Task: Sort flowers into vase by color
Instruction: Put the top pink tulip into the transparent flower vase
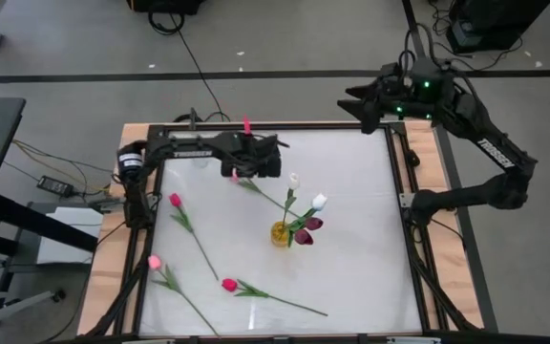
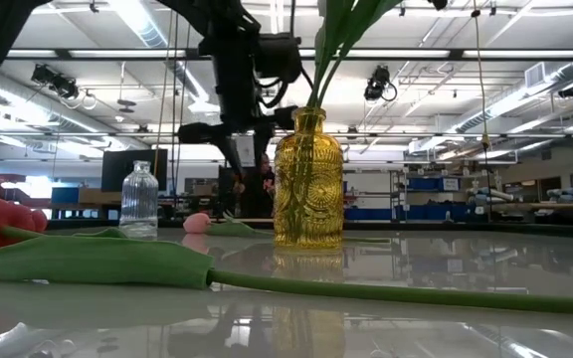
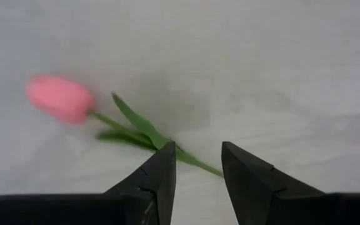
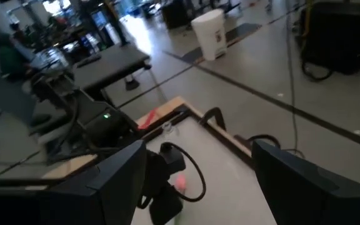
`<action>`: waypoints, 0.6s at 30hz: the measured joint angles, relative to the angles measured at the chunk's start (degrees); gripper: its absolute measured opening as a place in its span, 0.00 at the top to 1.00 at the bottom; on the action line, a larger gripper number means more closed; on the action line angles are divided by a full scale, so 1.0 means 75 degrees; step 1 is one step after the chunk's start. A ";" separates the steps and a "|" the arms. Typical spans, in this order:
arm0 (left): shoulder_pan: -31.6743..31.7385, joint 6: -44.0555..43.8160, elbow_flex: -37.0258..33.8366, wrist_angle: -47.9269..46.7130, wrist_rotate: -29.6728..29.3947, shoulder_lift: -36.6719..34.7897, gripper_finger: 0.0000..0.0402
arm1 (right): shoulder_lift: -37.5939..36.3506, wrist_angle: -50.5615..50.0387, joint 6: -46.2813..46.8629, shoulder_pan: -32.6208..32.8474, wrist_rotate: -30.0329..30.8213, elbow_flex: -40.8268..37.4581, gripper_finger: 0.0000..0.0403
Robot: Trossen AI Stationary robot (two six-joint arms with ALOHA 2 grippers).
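A pink tulip (image 3: 58, 98) lies flat on the white table, and its green stem (image 3: 195, 162) runs back between my left gripper's (image 3: 195, 147) open fingers. That gripper (image 1: 237, 173) hovers over the far middle of the table, pointing down and clear of the surface (image 2: 237, 171). A yellow glass vase (image 1: 282, 232) holds white (image 1: 319, 202) and dark purple (image 1: 309, 225) tulips. Three more tulips lie on the table's left and near part: (image 1: 174, 200), (image 1: 154, 262), (image 1: 228, 285). My right gripper (image 1: 356, 103) waits open beyond the far right corner (image 4: 199, 169).
A small clear glass bottle (image 2: 139, 199) stands on the table to the left of the yellow vase (image 2: 307, 179) in the low view. A red tulip and its leaf (image 2: 88, 261) lie close to the low camera. The table's right third (image 1: 361, 248) is bare.
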 joint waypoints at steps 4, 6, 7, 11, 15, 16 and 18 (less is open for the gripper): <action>-0.0263 -0.1162 0.0000 0.0032 0.0001 0.0413 0.67 | 0.0000 -0.0222 -0.0299 -0.0493 -0.0903 0.0000 0.26; -0.0388 -0.1716 -0.0003 0.0048 0.0026 0.0589 0.67 | 0.0000 -0.0270 -0.0471 -0.0669 -0.1141 0.0000 0.26; -0.0444 -0.1978 -0.0003 0.0089 0.0030 0.0634 0.67 | 0.0000 -0.0279 -0.0550 -0.0748 -0.1222 0.0000 0.26; -0.0593 -0.2776 0.0000 0.0105 0.0089 0.0873 0.67 | 0.0000 -0.0287 -0.0852 -0.1023 -0.1493 0.0000 0.26; -0.0608 -0.3303 0.0000 0.0126 0.0427 0.1108 0.67 | 0.0000 -0.0286 -0.0940 -0.1318 -0.1840 0.0000 0.26; -0.0626 -0.3398 0.0000 0.0135 0.0480 0.1165 0.67 | 0.0000 -0.0294 -0.0987 -0.1372 -0.1888 0.0000 0.26; -0.0649 -0.3568 -0.0001 0.0207 0.0581 0.1294 0.67 | 0.0000 -0.0316 -0.1067 -0.1464 -0.1957 0.0000 0.26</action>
